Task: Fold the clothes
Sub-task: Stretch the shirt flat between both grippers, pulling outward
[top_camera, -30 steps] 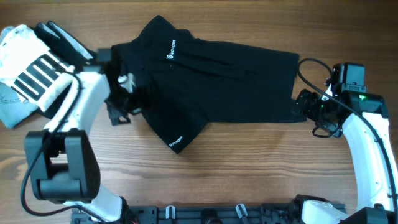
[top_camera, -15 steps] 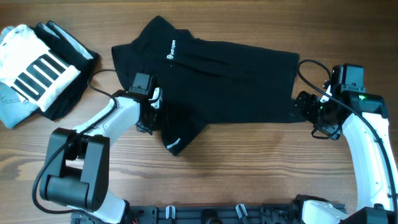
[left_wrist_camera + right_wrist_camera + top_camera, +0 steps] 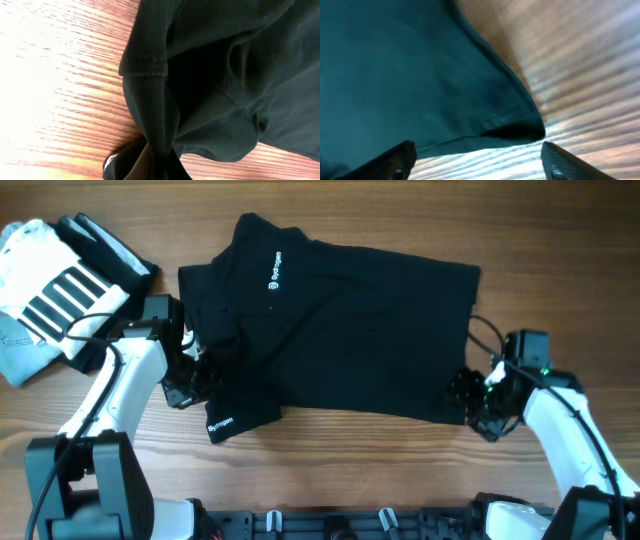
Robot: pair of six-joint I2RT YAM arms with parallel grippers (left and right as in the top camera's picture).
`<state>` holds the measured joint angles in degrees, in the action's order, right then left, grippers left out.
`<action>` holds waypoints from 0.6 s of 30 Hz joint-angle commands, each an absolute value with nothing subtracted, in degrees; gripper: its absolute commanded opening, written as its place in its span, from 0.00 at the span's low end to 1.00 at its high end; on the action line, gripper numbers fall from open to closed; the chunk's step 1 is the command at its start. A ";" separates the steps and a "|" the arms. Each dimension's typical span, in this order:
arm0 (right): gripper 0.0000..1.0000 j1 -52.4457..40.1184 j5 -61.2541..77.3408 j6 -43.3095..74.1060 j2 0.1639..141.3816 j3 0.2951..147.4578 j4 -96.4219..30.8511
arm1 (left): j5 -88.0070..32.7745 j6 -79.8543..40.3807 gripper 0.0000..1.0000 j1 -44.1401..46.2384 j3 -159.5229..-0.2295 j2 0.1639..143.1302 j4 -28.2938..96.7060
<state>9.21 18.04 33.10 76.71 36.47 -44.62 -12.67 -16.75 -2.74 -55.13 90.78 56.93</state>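
A black polo shirt (image 3: 350, 320) lies spread across the wooden table, white logo near its collar. Its left sleeve (image 3: 235, 415), marked with white lettering, is bunched at the lower left. My left gripper (image 3: 198, 376) is shut on that sleeve; in the left wrist view the black fabric (image 3: 200, 85) runs down into the closed jaws of the left gripper (image 3: 158, 167). My right gripper (image 3: 468, 402) sits at the shirt's lower right corner. In the right wrist view the right gripper (image 3: 480, 162) is open, with the hem corner (image 3: 520, 127) just ahead of its fingers and only bare wood between them.
A pile of other clothes lies at the far left: a white garment with black stripes (image 3: 55, 290) on dark fabric, and a pale grey piece (image 3: 20, 350). A black rail (image 3: 340, 525) runs along the table's near edge.
My left gripper has shut on the sleeve and drawn it down and left. The right gripper has moved down and left to the shirt's lower right corner, jaws slightly narrower.
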 commanded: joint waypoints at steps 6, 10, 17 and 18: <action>0.45 9.28 18.98 38.17 76.73 28.69 -31.77 | -12.10 -17.15 0.04 -2.74 -55.51 90.35 60.55; 0.04 9.30 15.77 39.09 76.71 28.56 -28.27 | -12.12 -17.17 0.04 -2.74 -55.53 90.35 62.26; 0.04 11.22 2.98 39.00 69.78 37.76 -50.26 | -13.52 -15.20 0.04 -2.74 -55.55 89.03 69.67; 0.04 11.53 1.21 39.00 68.03 39.99 -52.73 | -13.87 -15.22 0.04 -2.74 -55.68 88.27 69.43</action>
<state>10.46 10.22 38.41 73.21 33.50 -48.93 -12.75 -16.60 -2.74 -55.13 90.74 69.32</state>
